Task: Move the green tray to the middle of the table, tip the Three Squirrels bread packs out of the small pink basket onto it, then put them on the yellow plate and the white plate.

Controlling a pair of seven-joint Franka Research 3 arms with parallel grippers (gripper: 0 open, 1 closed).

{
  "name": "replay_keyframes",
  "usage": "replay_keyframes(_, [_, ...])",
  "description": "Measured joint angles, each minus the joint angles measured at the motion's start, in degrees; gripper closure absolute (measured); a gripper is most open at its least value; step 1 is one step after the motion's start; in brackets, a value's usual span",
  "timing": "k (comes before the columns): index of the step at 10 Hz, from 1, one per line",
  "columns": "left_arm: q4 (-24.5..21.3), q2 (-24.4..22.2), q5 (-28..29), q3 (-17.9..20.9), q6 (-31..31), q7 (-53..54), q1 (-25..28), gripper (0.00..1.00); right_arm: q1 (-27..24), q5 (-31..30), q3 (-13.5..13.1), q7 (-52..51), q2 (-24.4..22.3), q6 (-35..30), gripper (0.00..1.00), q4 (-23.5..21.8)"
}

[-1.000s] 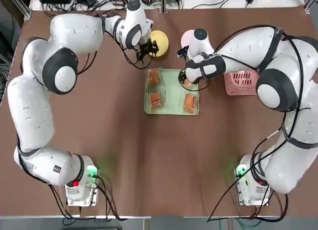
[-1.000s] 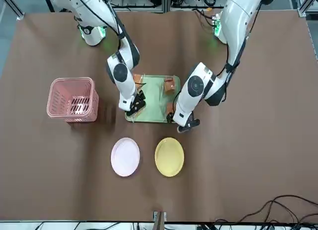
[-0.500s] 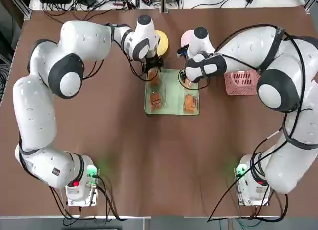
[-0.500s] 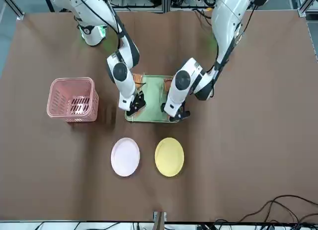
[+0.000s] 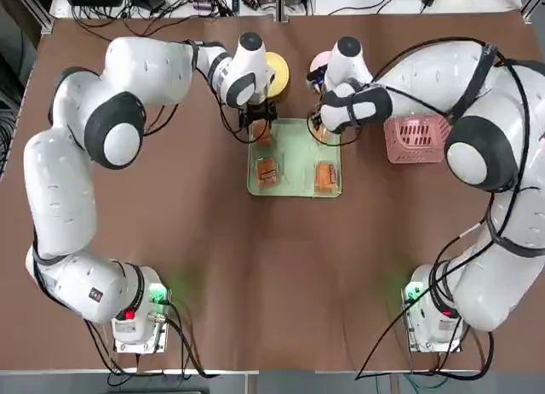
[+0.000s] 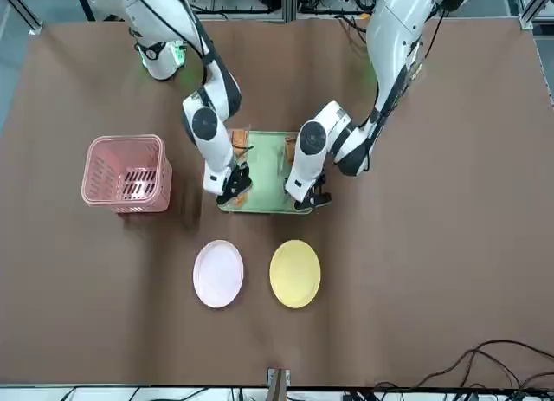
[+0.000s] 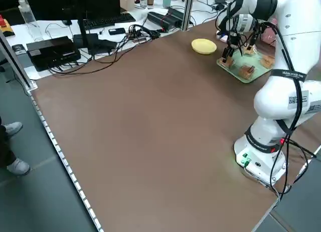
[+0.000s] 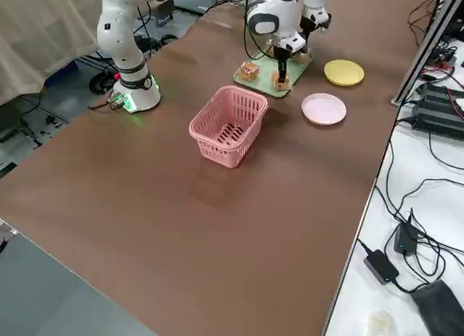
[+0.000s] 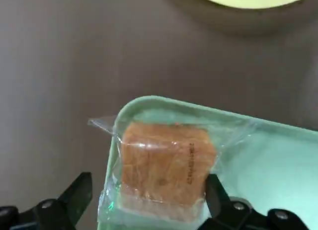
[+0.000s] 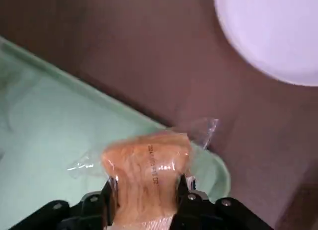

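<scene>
The green tray (image 5: 296,151) lies mid-table with several bread packs on it, two of them on its near half (image 5: 267,171) (image 5: 325,174). My left gripper (image 5: 261,126) is open, its fingers (image 9: 74,197) either side of a pack (image 9: 166,163) at the tray's far left corner. My right gripper (image 5: 321,132) is shut on another pack (image 10: 144,173) at the far right corner. Just beyond the tray are the yellow plate (image 6: 295,273) and the white plate (image 6: 217,273), both bare. The pink basket (image 5: 413,139) stands upright to the tray's right.
Both arms crowd the tray's far edge, close to the plates. Cables, a keyboard and boxes line the benches beyond the table's far side (image 7: 75,41). Each arm's base (image 5: 136,313) sits at the near edge.
My left gripper has moved from beside the yellow plate down over the tray's far left pack. My right gripper has closed on the far right pack and shifted slightly toward the plates.
</scene>
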Motion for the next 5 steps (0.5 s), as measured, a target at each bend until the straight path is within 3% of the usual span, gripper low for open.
replay_keyframes(5, [3.61, 4.23, 2.89, -0.09, 0.02, 0.0, -0.57, 0.0, -6.26, 0.0, -0.24, -0.01, -1.17, -3.42, 0.52, 7.55])
